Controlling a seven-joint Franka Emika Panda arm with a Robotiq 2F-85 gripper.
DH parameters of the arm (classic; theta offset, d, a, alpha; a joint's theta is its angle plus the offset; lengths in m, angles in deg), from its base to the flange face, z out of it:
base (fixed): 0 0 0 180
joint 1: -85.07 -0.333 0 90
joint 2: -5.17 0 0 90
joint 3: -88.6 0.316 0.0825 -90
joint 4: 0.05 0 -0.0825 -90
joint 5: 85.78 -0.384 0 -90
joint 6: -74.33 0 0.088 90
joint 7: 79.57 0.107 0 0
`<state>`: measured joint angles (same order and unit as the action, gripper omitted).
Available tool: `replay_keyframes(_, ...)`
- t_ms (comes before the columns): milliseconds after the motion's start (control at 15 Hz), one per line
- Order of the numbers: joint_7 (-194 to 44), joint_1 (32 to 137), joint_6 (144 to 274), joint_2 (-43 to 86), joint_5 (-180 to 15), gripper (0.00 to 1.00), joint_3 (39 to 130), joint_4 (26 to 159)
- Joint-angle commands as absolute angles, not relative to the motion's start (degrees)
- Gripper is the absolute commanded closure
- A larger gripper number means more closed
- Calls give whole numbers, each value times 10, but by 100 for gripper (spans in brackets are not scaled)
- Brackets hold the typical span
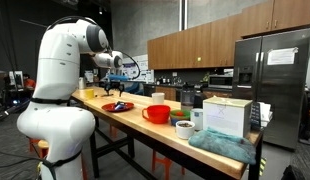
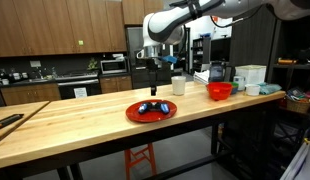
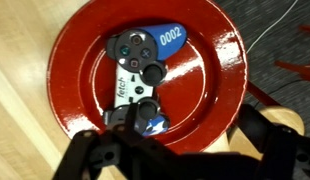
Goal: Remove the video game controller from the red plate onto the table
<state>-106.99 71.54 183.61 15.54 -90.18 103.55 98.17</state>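
Kitchen cabinets of brown wood stood behind a long table [image 2: 85, 125] with a light wooden top. On it lay a flat red plate [image 2: 133, 113]. The black video game controller [image 3: 140, 75] rested in the plate's middle, with a blue tag [image 3: 171, 36] on it reading 0002. Directly above the plate hung the robot's gripper [image 2: 152, 90], its jaws spread wide and holding nothing. A deeper red bowl [image 2: 220, 91] stood well away from the plate, farther along the table.
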Motion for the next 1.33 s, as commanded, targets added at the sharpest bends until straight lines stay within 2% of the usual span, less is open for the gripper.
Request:
replay_keyframes(0,-1061,719,1848,145,-956,0,1044,1019)
replay_keyframes(400,-1058,720,1904,129,-931,0,1035,1076)
replay_keyframes(933,-1057,731,1994,109,-830,0,1018,1080)
replay_keyframes(1267,-1060,732,1985,103,-841,0,1020,1087)
